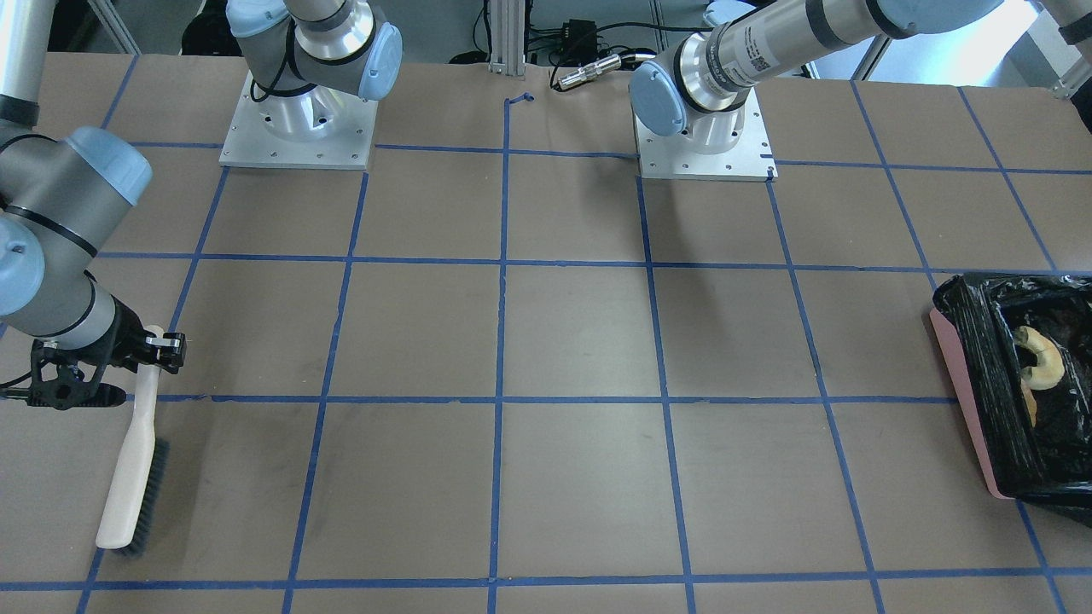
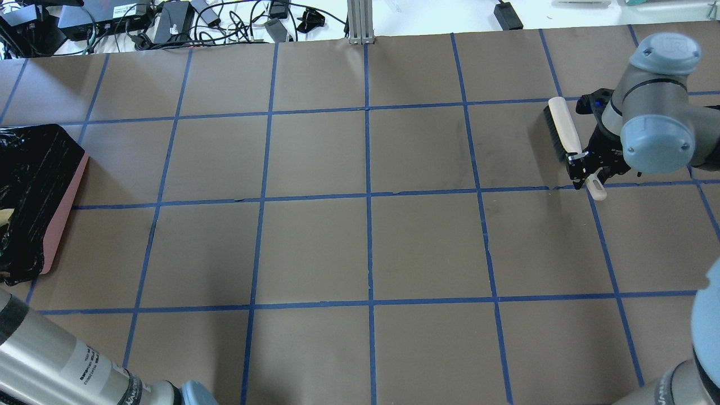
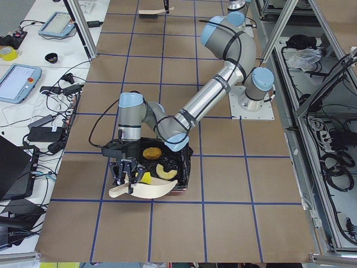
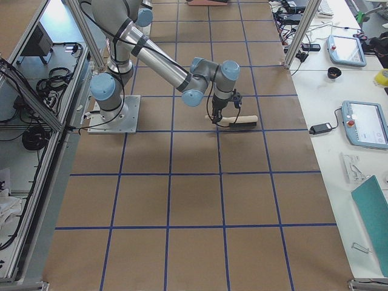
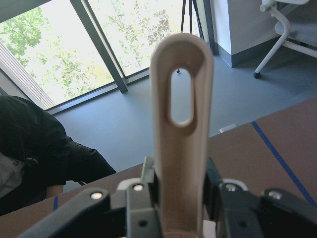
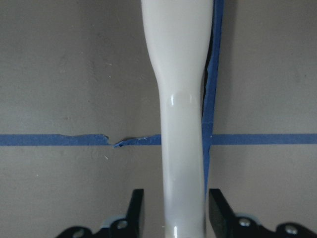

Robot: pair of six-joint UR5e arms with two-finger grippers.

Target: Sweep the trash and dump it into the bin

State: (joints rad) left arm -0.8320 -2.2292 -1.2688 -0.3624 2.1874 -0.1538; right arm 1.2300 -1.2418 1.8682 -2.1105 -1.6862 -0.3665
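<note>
Brown paper crossed by blue tape lines [image 1: 503,341] covers the tabletop [image 1: 580,333], with the robot's 2 arms posed at opposite ends.

At the robot's left end sits the pink bin [image 1: 957,388], lined with crinkly black plastic. A golden-brown potato-like lump [image 3: 151,152] and a curved croissant-like piece [image 1: 1045,362] lie inside it on the liner. The small yellow scrap [image 3: 144,177] shows right at the lip of the beige dustpan [image 3: 148,190]. Whether the scrap rests in the bin or on that lip cannot be told.

The left hand [image 3: 127,181] holds the dustpan over the side of the bin nearest the left-side camera. In the left wrist view the fingers [image 5: 214,183] press against both sides of the pan's slotted handle, clamped firmly with no gap.

At the robot's right end, well apart from the bin, a brush [image 1: 128,477] with a cream handle and dark bristles lies on the tabletop beside a tape line. The right hand [image 1: 158,348] straddles the handle near its tip. In the right wrist view the jaws stand slightly apart. A strip of tabletop shows between the handle and 1 finger, so the hand is a little open around the handle and not clamping it.
</note>
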